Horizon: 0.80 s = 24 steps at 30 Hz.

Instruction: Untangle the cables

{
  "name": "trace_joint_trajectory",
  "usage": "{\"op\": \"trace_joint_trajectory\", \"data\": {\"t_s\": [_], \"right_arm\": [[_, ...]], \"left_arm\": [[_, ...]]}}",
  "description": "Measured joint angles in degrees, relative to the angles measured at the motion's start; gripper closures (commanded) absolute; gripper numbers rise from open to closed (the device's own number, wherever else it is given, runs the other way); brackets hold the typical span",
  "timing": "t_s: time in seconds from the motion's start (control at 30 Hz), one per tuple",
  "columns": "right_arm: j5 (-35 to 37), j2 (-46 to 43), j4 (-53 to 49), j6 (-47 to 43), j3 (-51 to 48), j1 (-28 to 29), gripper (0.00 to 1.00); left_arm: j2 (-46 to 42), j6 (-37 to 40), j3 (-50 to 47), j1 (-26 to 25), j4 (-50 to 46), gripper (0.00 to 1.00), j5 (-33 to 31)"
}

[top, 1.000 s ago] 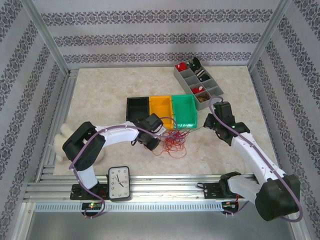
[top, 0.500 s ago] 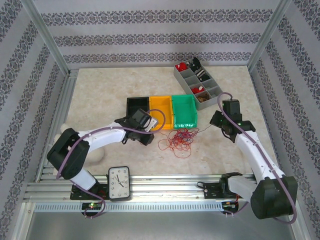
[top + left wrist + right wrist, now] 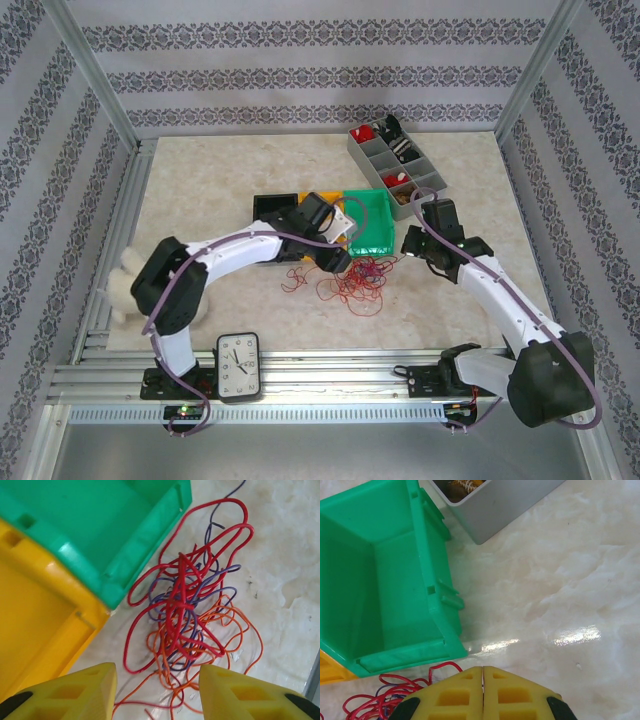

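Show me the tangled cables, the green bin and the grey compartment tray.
cables (image 3: 181, 602), left wrist view, red knot at middle.
green bin (image 3: 350, 580), right wrist view, inner wall.
grey compartment tray (image 3: 510, 505), right wrist view, outer wall.

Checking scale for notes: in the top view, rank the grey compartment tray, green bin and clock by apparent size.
1. grey compartment tray
2. green bin and clock: alike, and the clock is nearer the camera, so unranked.

Patterned walls (image 3: 300, 80), marble tabletop (image 3: 220, 170)

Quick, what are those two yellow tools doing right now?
Left tool: open, empty, over the cables.
Right tool: closed; whether it holds anything cannot be told.
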Motion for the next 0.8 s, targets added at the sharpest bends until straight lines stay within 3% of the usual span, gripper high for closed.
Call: {"op": "trace_joint_trajectory", "data": {"t_s": [0.4,0.53,0.6,0.8], "right_arm": [[0.00,-0.02,0.17,0.02,-0.02,0.00,1.00],[-0.02,-0.15,0.17,0.02,-0.04,0.00,1.00],[-0.02,-0.42,0.15,0.02,-0.04,-0.02,1.00],[-0.59,-3.04,0.13,0.07,-0.48,-3.48,1.00]], "left_arm": [[9.68,3.26,9.77,-2.12,-6.08,0.67,2.80],[12.24,3.23,12.41,-2.23,-6.64,0.93,2.19],[12.94,3.34,12.63,-2.27,-6.64,1.00,1.14],[11.93,2.95,10.03,-2.27,-5.79,1.00,-4.07]]}}
